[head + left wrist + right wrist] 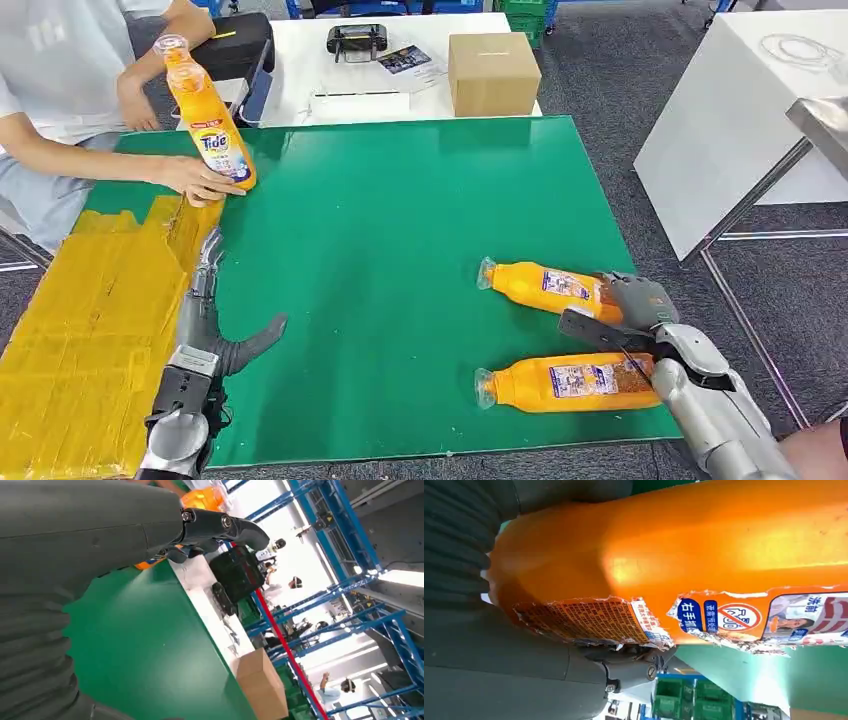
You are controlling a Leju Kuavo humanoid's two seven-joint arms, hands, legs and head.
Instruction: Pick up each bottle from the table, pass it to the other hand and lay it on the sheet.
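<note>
My right robot hand (640, 305) grips the far orange bottle (545, 287) lying on the green bench (400, 220); my left robot hand (215, 320) hangs spread and empty beside the yellow sheet (90, 330); grey carpet (620, 110) surrounds.

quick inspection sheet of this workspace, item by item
surface: green mat on the table; yellow sheet along its left side
job's things: far bottle lying on the mat, base in the right hand; near bottle lying beside it; upright bottle held by a person's hand
clutter: cardboard box, black device and papers on the white table behind
hands: right grips the far bottle; left hand open, holding nothing
cables: coiled cable on the side table
surroundings: grey floor, blue racks
</note>
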